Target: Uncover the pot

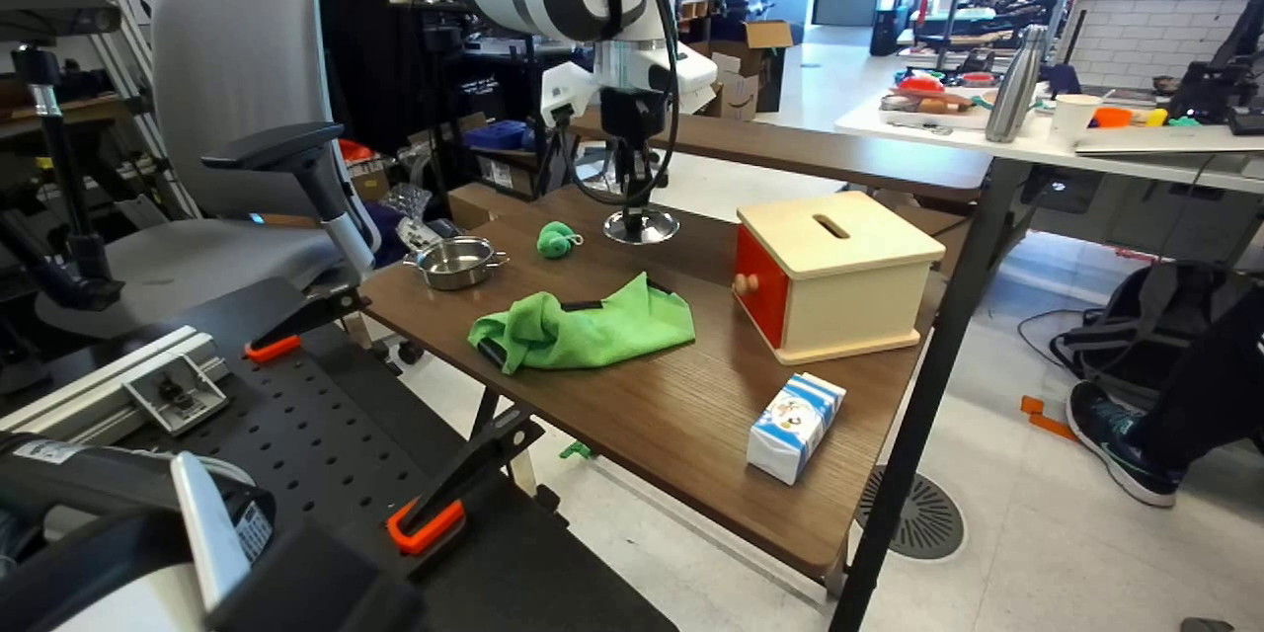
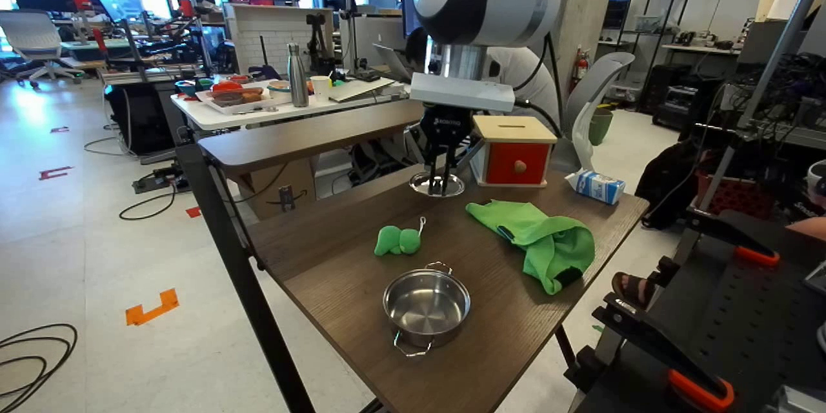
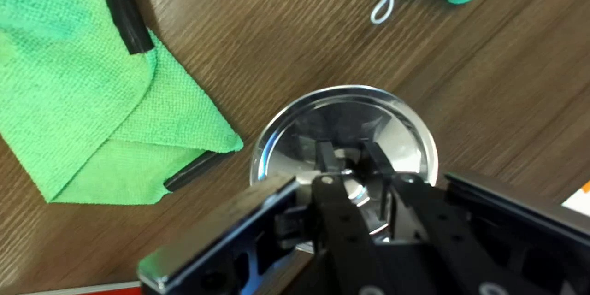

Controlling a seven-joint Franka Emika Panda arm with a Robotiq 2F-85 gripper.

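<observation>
The steel pot (image 1: 456, 274) stands uncovered at one end of the brown table (image 1: 681, 405). It shows open from above in an exterior view (image 2: 427, 313), with two wire handles and nothing inside. It is out of the wrist view. The shiny round lid (image 2: 421, 185) is away from the pot, near the wooden box. My gripper (image 2: 439, 188) points straight down and is closed to a narrow gap on the lid's knob. The lid looks slightly above the table. In the wrist view, the fingers (image 3: 352, 173) cover the lid's middle (image 3: 401, 143) and mostly hide the knob.
A crumpled green cloth (image 1: 602, 326) with black strips lies beside the lid. A green plush toy (image 2: 398, 241) with a white loop lies between pot and lid. A wooden box (image 1: 849, 301) with a red door and a blue-white milk carton (image 1: 796, 425) stand further along.
</observation>
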